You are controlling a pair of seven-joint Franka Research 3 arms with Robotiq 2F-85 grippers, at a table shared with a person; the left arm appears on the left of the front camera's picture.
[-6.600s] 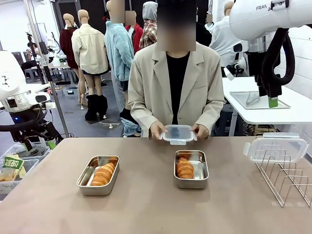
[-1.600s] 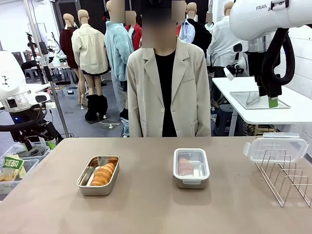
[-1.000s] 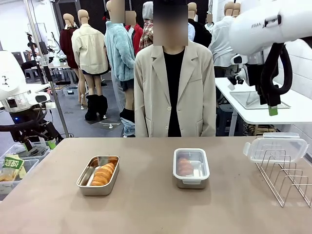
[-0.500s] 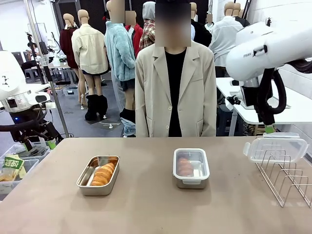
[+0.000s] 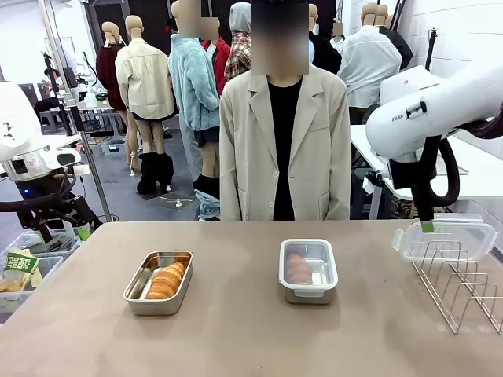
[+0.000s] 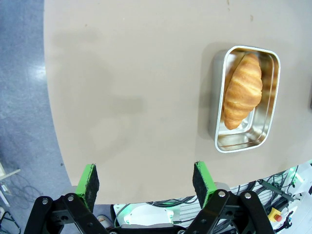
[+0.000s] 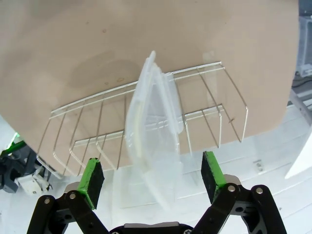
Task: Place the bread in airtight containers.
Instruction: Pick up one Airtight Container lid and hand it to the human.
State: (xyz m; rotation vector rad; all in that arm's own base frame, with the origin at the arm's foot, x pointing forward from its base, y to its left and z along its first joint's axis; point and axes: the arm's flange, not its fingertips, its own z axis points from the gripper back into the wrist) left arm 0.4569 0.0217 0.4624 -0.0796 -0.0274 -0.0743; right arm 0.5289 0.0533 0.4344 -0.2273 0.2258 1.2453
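Two steel containers are seen on the table [image 5: 236,330]: the open container [image 5: 158,282], with a croissant [image 5: 166,280] lying in it, and the lidded container [image 5: 308,271], through whose clear lid a second croissant [image 5: 297,268] is seen. The right gripper [image 7: 152,175] is held spread wide, nothing between its green pads [image 7: 91,176], directly above the clear lid [image 7: 153,141] that stands on edge in the wire rack [image 7: 209,109]; the lid is lined up between the two fingers but is not touched. In the front view a finger of the right gripper [image 5: 427,225] hangs just over that lid [image 5: 445,237], by the table's edge. The lidded container lies well apart from this gripper, across bare tabletop, and the open container farther still.

The left gripper [image 6: 146,179] is also spread wide and empty, held over the table's rim, with floor seen beyond the edge. The open container [image 6: 246,99] and its croissant [image 6: 242,90] lie ahead of it and off to one side, with broad bare tabletop between. A person [image 5: 284,141] is seen standing at the far edge, hands off the table
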